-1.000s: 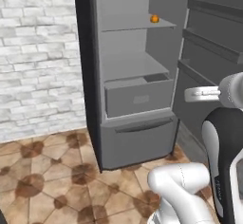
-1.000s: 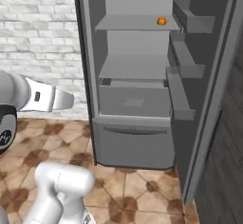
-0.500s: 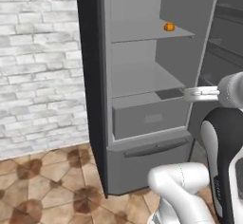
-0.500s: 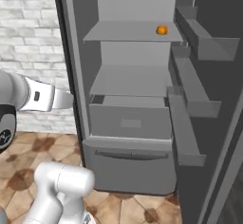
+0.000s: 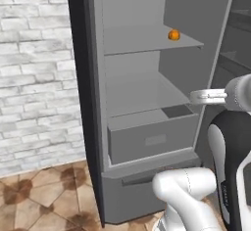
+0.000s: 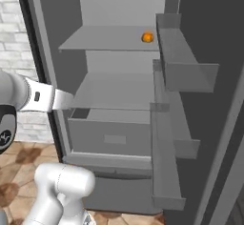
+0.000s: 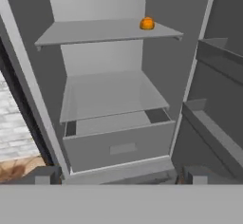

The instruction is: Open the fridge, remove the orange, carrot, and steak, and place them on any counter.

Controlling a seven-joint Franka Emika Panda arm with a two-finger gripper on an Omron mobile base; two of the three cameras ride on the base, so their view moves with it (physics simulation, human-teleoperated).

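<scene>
The fridge [image 5: 147,103] stands open, door swung to the right. The orange [image 7: 147,23] sits on the upper shelf [image 7: 95,32] near its right side, about midway between front and back (nothing beside it). The gripper [image 7: 118,175] faces the drawer [image 7: 118,147] from outside, jaws spread wide and empty, well apart from the orange.
</scene>
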